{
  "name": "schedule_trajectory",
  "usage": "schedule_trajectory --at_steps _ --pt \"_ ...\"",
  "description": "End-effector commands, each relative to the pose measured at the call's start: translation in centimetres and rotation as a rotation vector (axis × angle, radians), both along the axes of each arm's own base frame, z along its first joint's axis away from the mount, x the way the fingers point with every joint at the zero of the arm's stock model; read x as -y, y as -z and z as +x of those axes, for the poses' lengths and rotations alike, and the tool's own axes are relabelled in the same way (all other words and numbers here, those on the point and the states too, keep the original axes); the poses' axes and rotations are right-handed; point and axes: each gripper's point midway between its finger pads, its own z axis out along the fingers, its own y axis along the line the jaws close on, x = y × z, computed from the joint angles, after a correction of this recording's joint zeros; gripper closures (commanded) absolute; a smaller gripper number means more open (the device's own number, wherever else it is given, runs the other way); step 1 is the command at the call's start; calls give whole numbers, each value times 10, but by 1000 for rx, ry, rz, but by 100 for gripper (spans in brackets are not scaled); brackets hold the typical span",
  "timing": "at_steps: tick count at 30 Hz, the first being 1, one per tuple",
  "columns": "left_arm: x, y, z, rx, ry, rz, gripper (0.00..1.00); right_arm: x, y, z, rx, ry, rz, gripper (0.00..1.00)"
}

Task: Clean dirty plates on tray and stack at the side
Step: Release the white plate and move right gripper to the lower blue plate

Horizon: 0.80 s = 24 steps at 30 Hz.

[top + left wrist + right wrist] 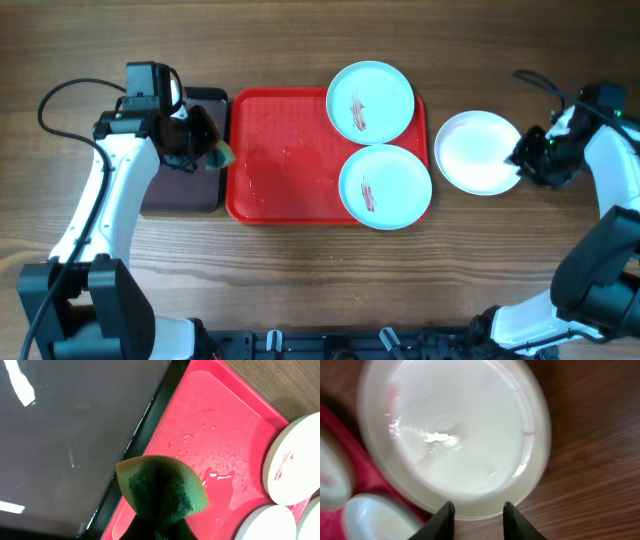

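1. The white plate (478,150) lay flat on the table (300,270), just beside the right edge of the red tray (280,150) and off it; the step in hand read as setting it down as the base of the stack.
2. The right gripper (478,506) sat at that plate's rim; its jaws stood partly apart with nothing pinched between them, and the rim lay just ahead of the tips; a clean release would call for opening enough to be free of the rim, then backing off low and level, so the plate was neither dragged nor tipped.
3. The right wrist view was blurred; a small reddish fleck (527,433) showed on the plate's rim; it seemed worth judging whether that wanted another wipe before anything went on top.
4. The upper turquoise plate (370,100) and the lower turquoise plate (385,187) lay on the right half of the tray, close together, each streaked red; whether they touched could not be told; the lower one sat nearer the white plate and looked the easier next pick.
5. The left gripper (205,148) hung over the seam between the black tray (180,190) and the red tray; its jaws were closed on a green-and-yellow sponge (162,490); a firm grip there would matter for scrubbing.
6. Droplets (215,460) lay on the red tray's floor; a wet plate could slip, so any lift should be slow.
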Motion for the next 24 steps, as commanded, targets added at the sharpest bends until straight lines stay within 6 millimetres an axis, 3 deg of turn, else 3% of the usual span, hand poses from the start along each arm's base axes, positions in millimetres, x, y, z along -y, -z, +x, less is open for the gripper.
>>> schedule_trajectory --at_steps 1,5,12,24 --pt "1 2 0 -8 -9 -2 96 -50 -35 11 122 -197 117 67" --pt "1 2 0 -9 -9 -2 96 -84 -26 -2 66 -324 123 67" --pt "1 2 0 -8 -9 -2 96 -121 10 -29 -43 -423 89 66" --pt "1 2 0 -8 -9 -2 96 -152 46 -48 -64 -536 31 67"
